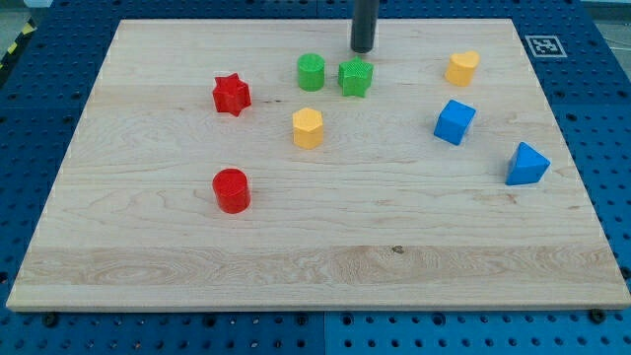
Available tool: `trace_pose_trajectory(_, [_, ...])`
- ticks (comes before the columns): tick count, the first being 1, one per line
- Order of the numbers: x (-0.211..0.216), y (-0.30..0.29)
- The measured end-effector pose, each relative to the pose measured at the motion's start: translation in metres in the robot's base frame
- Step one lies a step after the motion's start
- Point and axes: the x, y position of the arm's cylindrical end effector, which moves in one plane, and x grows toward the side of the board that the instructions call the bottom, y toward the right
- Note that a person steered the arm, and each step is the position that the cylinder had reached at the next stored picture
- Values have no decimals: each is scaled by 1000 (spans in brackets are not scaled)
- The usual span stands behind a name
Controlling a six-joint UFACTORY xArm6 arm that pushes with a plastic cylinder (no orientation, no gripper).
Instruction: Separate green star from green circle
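The green star (356, 77) sits near the top middle of the wooden board. The green circle (311, 72) stands just to its left, a small gap apart. My tip (363, 50) is right behind the green star, toward the view's top, very close to it and slightly to its right. The rod rises out of the view's top.
A red star (232, 95) lies at the left. A yellow hexagon block (308, 128) sits below the green pair. A red circle (232, 190) is lower left. A yellow block (460, 68), a blue cube (455, 121) and a blue triangle block (526, 165) are on the right.
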Motion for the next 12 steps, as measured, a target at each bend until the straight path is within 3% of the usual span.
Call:
trace_pose_trajectory(6, [2,-35])
trace_pose_trajectory(10, [58,-35])
trace_pose_trajectory(12, [62,-18])
